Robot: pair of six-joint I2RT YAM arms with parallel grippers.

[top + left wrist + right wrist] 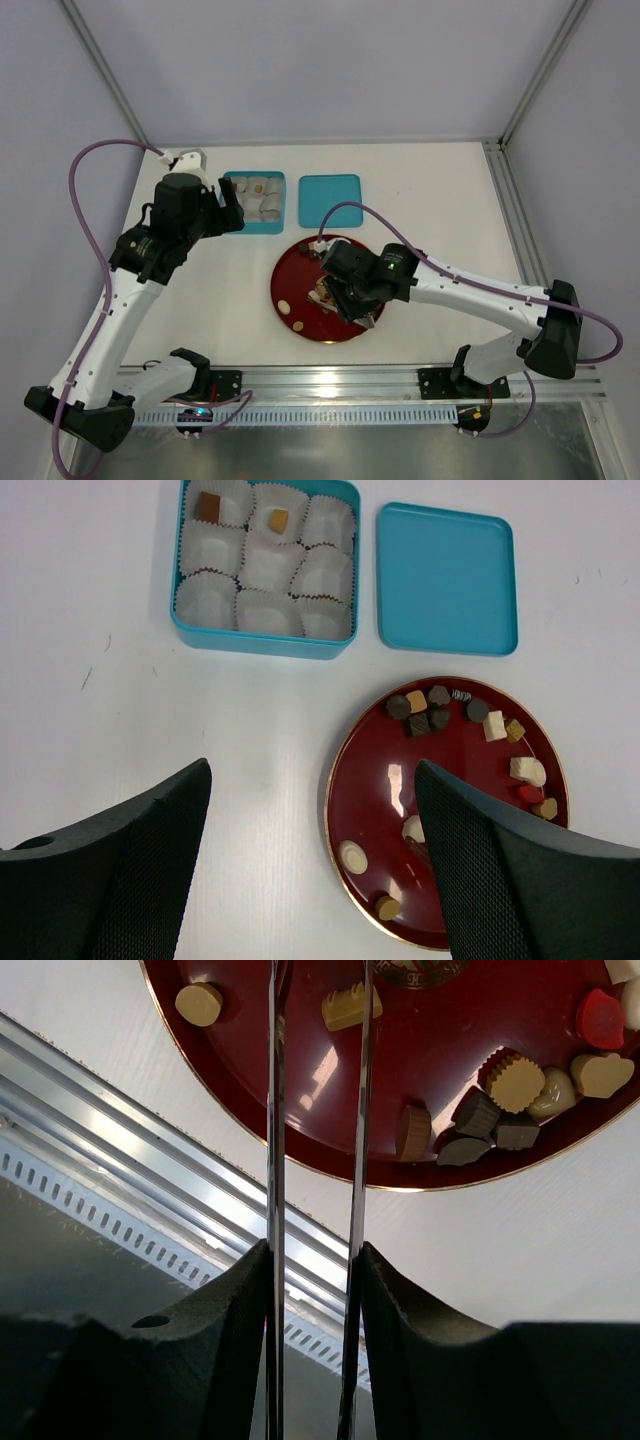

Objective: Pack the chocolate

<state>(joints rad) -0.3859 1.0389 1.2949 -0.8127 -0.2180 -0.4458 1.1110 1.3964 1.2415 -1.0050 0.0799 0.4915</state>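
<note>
Packing the chocolate [417,723] looks barely started. You have two pieces seated in the teal box [262,643]: a caramel-brown square [207,506] in the cup at its 11 o'clock corner and a smaller tan piece [278,520] in the 12 o'clock cup. The other seven pleated white paper cups [270,565] sit empty. Everything else waits on the red plate [460,770], at 5 o'clock from the box. A dark, matte cluster sits near the plate's 12 o'clock rim, and creamy and tan blocks with one red piece are strung round toward 3 o'clock. A pale round disc lies at 8 o'clock and a tan nub at 7. Some pieces are square, some round, and a few are fluted like tiny cups. The plate is glossy, throws back the light and carries a thin gold edge. The lid [447,580], smooth teal with rounded corners, lies flat at 3 o'clock from the box, apart from it. Your right gripper [316,1000] hangs over the plate with its thin metal blades parallel and narrowly apart. Their tips run out of view, so you cannot tell whether they pinch a piece. Your left gripper [312,780] hovers over the white table [100,680] near the box, its mesh-textured black fingers spread wide and holding nothing.
</note>
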